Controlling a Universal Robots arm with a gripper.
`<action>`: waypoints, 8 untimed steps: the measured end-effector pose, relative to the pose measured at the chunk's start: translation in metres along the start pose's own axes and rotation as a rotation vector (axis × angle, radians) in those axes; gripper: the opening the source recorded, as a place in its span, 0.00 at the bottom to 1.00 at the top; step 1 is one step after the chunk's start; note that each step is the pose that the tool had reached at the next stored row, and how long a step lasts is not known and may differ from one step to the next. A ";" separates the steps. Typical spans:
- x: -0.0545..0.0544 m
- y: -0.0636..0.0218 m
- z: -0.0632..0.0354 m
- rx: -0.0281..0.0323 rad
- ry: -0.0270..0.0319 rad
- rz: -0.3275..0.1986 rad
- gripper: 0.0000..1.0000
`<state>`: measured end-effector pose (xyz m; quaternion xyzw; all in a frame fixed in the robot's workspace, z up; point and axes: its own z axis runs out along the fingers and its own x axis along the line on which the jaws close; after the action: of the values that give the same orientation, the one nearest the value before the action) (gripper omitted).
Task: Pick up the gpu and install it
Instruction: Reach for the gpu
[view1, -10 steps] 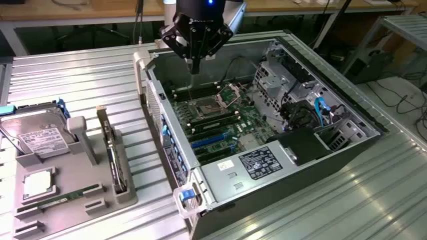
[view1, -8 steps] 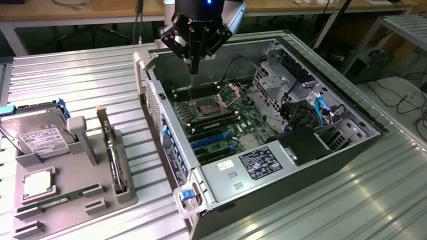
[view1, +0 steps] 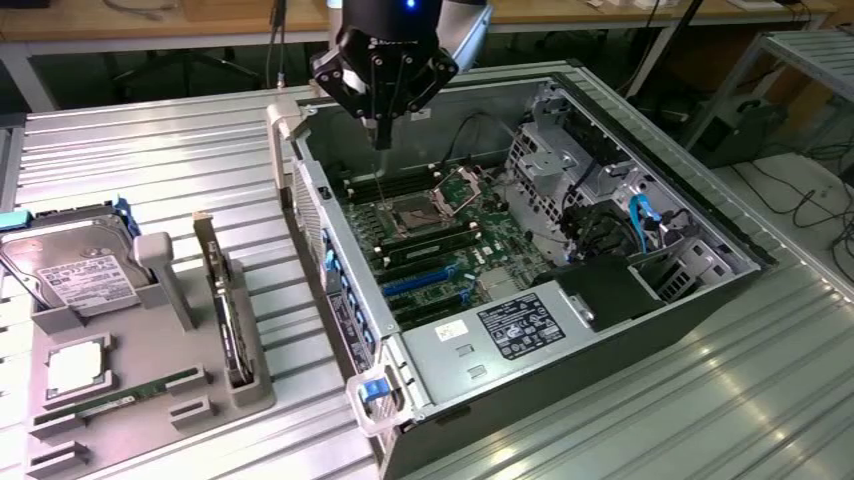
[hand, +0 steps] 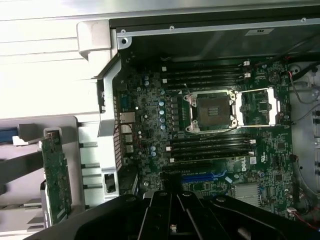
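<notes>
An open computer case (view1: 307, 195) of pale sheet metal is laid on its side on a ribbed metal table (view1: 160, 140). In the exterior view the black gripper (view1: 384, 140) is seen hanging above the far end of the case, over the green motherboard (view1: 447, 235). Its jaws are drawn together into one narrow tip, and nothing is held. The gpu (view1: 224, 310) is stood on edge in a slot of a grey holder (view1: 134, 440) on the table. It is at the exterior view's left, outside the case wall and well apart from the gripper. A boxy silver hard drive (view1: 78, 272) with a white label and a narrow green RAM stick (view1: 134, 395) are also set in the holder.

In the wrist view the motherboard is looked at straight on, which the exterior view does not give. A square, metal-framed processor socket (hand: 210, 112) is set between rows of long black memory slots (hand: 207, 147). A blue expansion slot (hand: 200, 177) is shown close to the gripper's black body. The gpu's flat green face is seen there, just beyond the case's pale edge.

Open room is left above the board. A labelled silver power supply (view1: 514, 325) and loose cables (view1: 614, 225) are crowded toward the exterior view's right.
</notes>
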<state>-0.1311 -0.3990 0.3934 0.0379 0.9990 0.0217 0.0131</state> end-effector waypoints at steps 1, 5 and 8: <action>0.001 -0.0001 0.0000 -0.0001 0.0000 0.000 0.11; 0.006 -0.0004 -0.0001 -0.0001 0.0000 0.000 0.11; 0.009 -0.0007 -0.0002 -0.0001 0.0000 0.000 0.11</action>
<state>-0.1399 -0.3990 0.3933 0.0379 0.9990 0.0217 0.0131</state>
